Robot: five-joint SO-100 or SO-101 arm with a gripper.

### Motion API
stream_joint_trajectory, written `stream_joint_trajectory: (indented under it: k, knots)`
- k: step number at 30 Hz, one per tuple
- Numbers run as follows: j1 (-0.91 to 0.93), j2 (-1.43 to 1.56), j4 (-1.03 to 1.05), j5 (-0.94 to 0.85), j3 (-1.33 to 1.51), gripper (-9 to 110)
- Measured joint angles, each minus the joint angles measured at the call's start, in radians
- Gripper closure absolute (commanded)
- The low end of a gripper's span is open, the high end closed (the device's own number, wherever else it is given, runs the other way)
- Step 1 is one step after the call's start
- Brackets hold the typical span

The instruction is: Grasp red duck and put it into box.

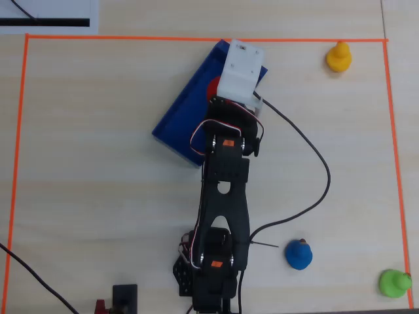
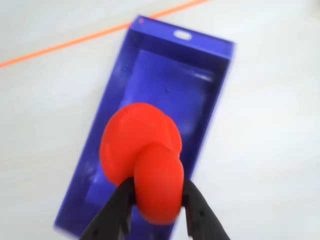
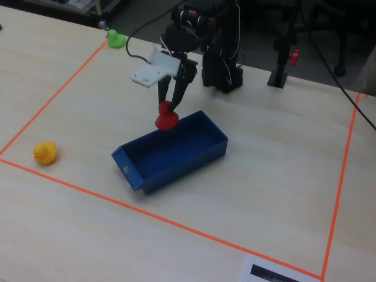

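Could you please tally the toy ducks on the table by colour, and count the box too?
Red duck: 1, held in the gripper
Yellow duck: 1
Blue duck: 1
Green duck: 1
Blue box: 1
Total: 5

In the overhead view the box [image 1: 180, 121] lies slanted near the worktop's top edge, left of centre, one short end almost at the tape line [image 1: 196, 38]. The duck [image 3: 166, 119] hangs above the box's interior, clamped between the fingers of the gripper [image 3: 168, 109]. One toy [image 1: 338, 57] sits in the top right corner. Two toys [image 1: 298, 254] [image 1: 394, 282] sit towards the bottom right corner, apart from each other.
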Motion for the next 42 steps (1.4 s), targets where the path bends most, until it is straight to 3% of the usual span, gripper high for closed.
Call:
stream_joint_trajectory:
  k: [20, 25, 31, 39, 42]
  knots:
    - [-0.041, -0.342, -0.511, -0.041, 0.216, 98]
    - [-0.04, -0.367, -0.538, -0.051, 0.216, 84]
    - [-0.021, -0.367, -0.531, -0.057, 0.216, 78]
    - [0.025, -0.279, -0.5, -0.008, 0.201, 77]
    - [0.032, -0.202, -0.489, 0.058, 0.167, 82]
